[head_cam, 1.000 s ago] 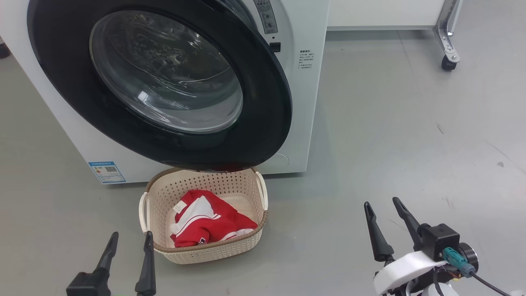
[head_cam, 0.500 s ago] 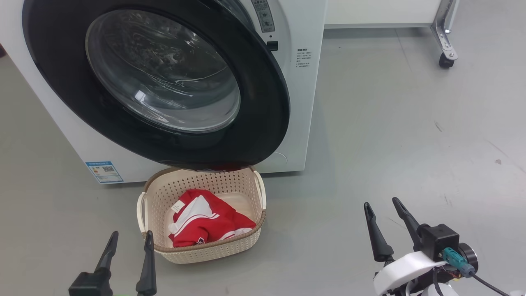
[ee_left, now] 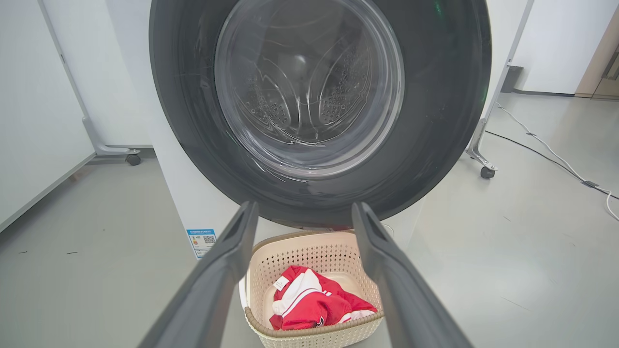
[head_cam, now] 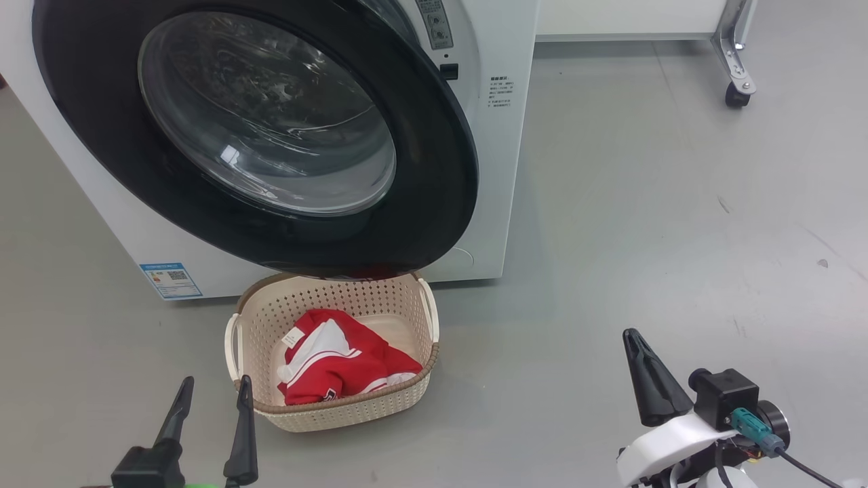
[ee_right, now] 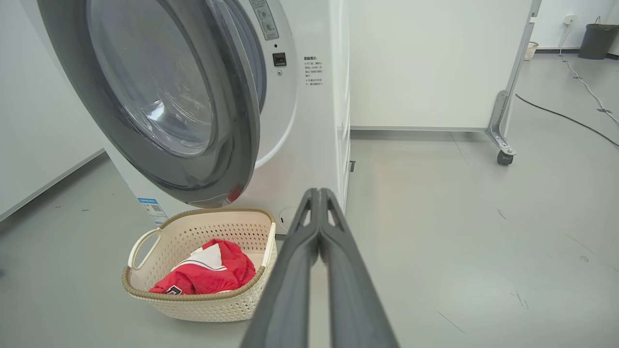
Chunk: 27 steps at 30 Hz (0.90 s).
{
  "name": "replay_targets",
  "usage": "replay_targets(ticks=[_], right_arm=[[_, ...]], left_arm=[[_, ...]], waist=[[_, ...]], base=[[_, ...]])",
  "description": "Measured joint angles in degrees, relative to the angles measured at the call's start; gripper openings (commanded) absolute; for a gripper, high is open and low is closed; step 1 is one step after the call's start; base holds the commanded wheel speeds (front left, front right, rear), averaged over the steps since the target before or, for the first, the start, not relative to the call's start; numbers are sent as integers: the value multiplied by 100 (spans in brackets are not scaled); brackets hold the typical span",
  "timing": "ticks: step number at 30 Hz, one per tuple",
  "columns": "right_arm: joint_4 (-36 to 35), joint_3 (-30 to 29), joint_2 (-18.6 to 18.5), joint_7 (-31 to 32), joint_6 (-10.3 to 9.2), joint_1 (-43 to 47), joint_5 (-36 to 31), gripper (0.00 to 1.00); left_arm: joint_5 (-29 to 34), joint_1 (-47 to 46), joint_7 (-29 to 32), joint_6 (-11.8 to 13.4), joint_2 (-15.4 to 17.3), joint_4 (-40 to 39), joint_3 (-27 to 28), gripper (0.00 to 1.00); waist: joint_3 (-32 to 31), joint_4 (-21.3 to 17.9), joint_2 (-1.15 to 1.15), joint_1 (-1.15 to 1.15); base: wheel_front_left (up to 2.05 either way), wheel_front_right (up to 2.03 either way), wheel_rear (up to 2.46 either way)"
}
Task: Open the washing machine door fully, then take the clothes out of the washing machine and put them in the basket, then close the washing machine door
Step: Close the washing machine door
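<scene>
The left fingers stand spread apart, holding nothing. The right fingers are pressed together, also empty. The basket sits on the floor just ahead of the left fingers and well to the left of the right fingers, with the clothes lying inside it. Beyond the basket, the washing machine door hangs ajar above its far rim, on the washing machine.
</scene>
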Motion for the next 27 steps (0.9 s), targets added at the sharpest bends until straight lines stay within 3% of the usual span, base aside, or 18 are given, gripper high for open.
replay_targets(ticks=[8, 27], right_arm=[[-25, 102, -12, 0, 58, -175, -4, 0], [-54, 635, -122, 396, 312, -1735, -191, 0]], left_arm=[[152, -18, 10, 0, -1, -126, -18, 100], [183, -456, 49, 1, -109, -378, -153, 100]], waist=[[135, 59, 0, 0], [735, 583, 0, 0]], base=[[0, 0, 0], [0, 0, 0]])
